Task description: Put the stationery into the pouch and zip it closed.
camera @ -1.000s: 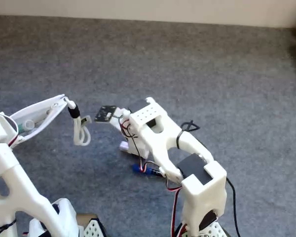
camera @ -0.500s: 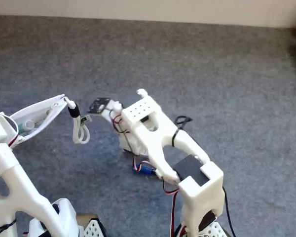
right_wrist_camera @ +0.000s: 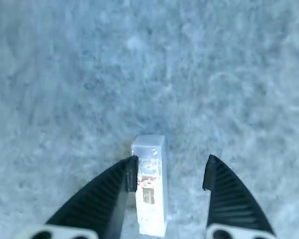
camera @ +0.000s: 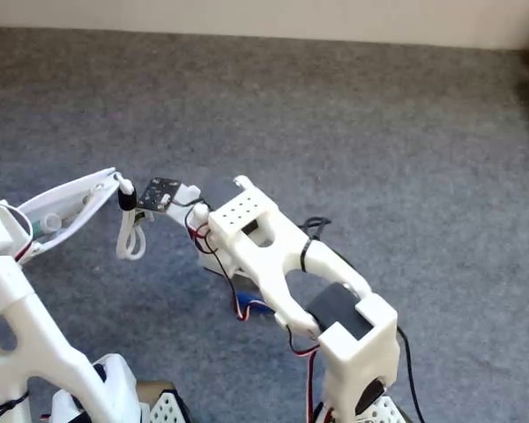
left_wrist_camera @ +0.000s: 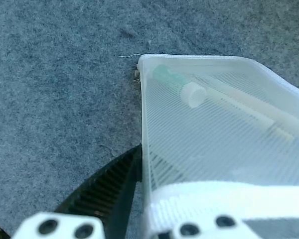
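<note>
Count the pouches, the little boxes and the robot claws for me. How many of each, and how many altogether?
White see-through mesh pouch: 1
Small clear rectangular box: 1
Robot claws: 2, the left claw and the right claw
Total: 4

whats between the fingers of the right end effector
A small white box lies on the grey carpet between the fingers of the open right end effector, close beside one finger. The right wrist view shows it.
</note>
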{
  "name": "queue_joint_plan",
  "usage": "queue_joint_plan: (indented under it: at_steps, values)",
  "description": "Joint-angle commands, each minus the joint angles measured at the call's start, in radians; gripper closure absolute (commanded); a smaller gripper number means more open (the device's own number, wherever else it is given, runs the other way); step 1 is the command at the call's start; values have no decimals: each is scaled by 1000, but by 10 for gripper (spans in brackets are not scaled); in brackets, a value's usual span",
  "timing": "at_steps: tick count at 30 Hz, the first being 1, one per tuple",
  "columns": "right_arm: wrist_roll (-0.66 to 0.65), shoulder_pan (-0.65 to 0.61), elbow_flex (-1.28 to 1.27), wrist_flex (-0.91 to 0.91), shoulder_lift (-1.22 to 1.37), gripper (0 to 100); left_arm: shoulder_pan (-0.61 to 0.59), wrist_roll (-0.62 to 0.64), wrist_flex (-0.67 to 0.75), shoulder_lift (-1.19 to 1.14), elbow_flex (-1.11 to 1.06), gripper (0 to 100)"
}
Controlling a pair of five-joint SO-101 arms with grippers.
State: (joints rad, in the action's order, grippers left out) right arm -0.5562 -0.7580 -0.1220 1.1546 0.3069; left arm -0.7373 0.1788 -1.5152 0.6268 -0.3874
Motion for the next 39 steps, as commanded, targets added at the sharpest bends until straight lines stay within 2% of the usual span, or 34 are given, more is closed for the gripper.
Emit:
queue_joint_plan:
  at_steps: [1,8,16,24,29,39]
  values:
    - [8,-10,-36,-76,-41,796,-8,11,18,-16,-4,995]
    - [8,-36,-51,-76,-41,804,-13,11,18,-16,-4,995]
    - [2,-39,-53,-74,-41,982,-15,11,15,-16,-4,995]
    - [8,-39,-39,87,-53,986,-15,11,15,-16,-4,995]
    - [11,-39,-42,101,-113,987,-12,11,17,-16,-4,995]
    - [219,-41,-50,91,-374,987,-8,11,17,-16,-4,995]
